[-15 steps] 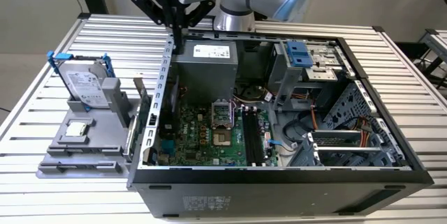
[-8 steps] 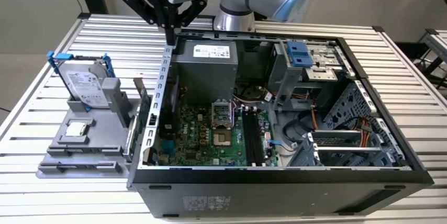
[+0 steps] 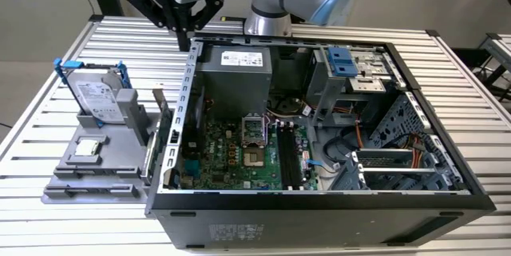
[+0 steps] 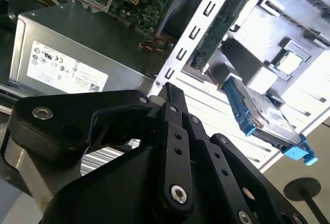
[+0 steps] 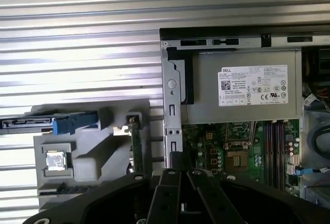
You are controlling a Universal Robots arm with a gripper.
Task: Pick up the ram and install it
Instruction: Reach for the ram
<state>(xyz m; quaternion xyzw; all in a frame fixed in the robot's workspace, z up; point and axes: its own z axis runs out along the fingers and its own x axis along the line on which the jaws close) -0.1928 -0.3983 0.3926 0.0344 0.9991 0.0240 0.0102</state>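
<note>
Ram [image 5: 136, 147], thin dark green stick, on edge in grey holder [image 5: 93, 131], fingers [image 3: 185, 32] closed, empty, apart

Robotics lab, slatted aluminium bench [image 3: 72, 227], opened computer case [image 3: 319, 223], grey parts fixture [image 3: 88, 179].

The grey plastic holder [image 3: 119, 175] lies on the slatted metal desk [image 3: 48, 226], at the exterior view's left of the open black computer case [image 3: 319, 214]. The long flat dark ram [image 5: 136, 147] stands at the holder's case-side edge.
</note>
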